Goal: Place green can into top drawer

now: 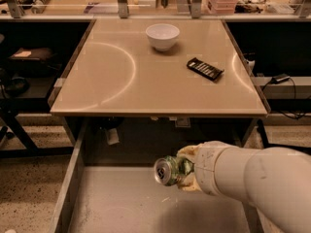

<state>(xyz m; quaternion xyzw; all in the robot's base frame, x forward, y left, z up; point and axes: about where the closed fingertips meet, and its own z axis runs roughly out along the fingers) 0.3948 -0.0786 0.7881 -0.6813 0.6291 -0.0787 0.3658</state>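
Observation:
The green can [169,170] lies on its side in my gripper [187,170], its silver top with the pull tab facing the camera. My gripper is shut on the can and holds it over the open top drawer [116,203], a wide grey tray pulled out below the table's front edge. The can is above the drawer's middle, clear of its flat bottom. My white arm comes in from the lower right and hides the drawer's right part.
A beige table [121,76] stands above the drawer. A white bowl [162,35] sits at its back middle and a black flat device [205,68] lies to its right. The drawer's left wall [68,188] is low. Shelving with clutter lines the back.

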